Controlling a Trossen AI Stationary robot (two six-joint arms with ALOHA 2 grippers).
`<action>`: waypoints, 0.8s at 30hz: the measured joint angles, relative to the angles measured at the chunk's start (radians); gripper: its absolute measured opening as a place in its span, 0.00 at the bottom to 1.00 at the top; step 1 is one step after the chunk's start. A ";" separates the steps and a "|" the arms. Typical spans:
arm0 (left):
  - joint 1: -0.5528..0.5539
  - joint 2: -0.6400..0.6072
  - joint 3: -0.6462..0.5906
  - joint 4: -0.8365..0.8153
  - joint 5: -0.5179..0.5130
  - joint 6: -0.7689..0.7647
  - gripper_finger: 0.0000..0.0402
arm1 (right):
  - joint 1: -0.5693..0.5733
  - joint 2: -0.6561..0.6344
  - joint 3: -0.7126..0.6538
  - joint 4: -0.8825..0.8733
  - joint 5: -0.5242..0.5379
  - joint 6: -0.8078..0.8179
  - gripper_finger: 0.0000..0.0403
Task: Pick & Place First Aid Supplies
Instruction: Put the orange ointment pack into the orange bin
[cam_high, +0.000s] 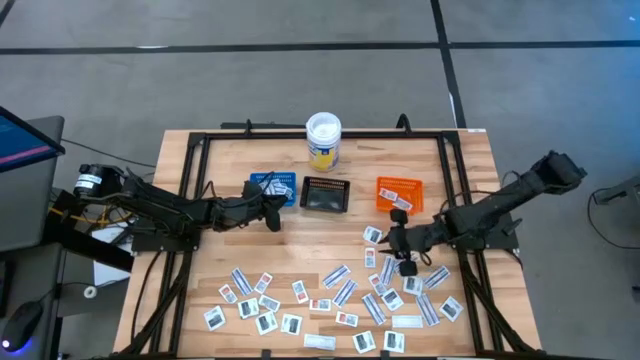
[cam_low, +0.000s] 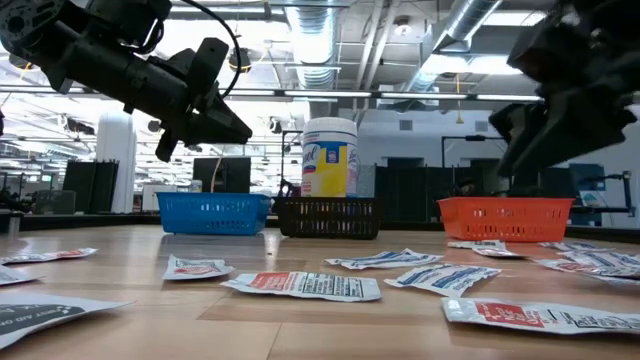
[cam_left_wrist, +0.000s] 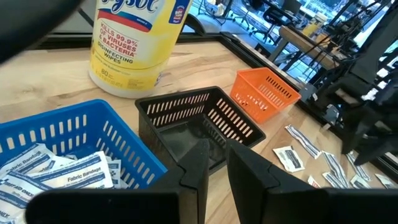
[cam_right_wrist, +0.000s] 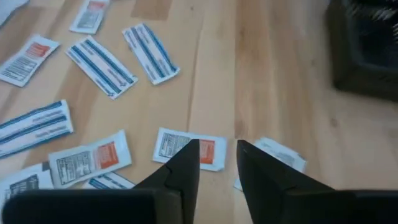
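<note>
Several small flat paper packets (cam_high: 340, 295) lie scattered on the near half of the wooden table: narrow white-and-blue strips and squarish white ones with red or dark marks. More packets (cam_left_wrist: 50, 171) lie in the blue tray (cam_high: 272, 187). My left gripper (cam_high: 275, 210) hovers beside the blue tray, slightly open and empty (cam_left_wrist: 216, 168). My right gripper (cam_high: 398, 245) hangs open above the packets on the table's right. In the right wrist view its fingers (cam_right_wrist: 217, 165) stand over a white packet with a red mark (cam_right_wrist: 186, 148), and whether they touch it does not show.
The black tray (cam_high: 325, 195) sits between the blue tray and the orange tray (cam_high: 400, 192), which holds two packets. A white-lidded, yellow-labelled tub (cam_high: 323, 140) stands behind them at the far edge. A dark frame (cam_high: 200, 140) runs around the table. Bare wood lies between trays and packets.
</note>
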 joint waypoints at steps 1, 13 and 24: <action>0.000 0.000 0.000 0.000 0.000 0.000 0.14 | -0.010 0.023 0.000 0.012 -0.014 0.000 0.28; 0.000 0.000 0.000 0.000 0.000 0.000 0.14 | -0.071 0.330 0.018 0.164 -0.047 0.017 0.43; 0.000 0.000 0.000 0.000 0.000 0.000 0.14 | -0.110 0.447 0.088 0.174 -0.079 0.018 0.26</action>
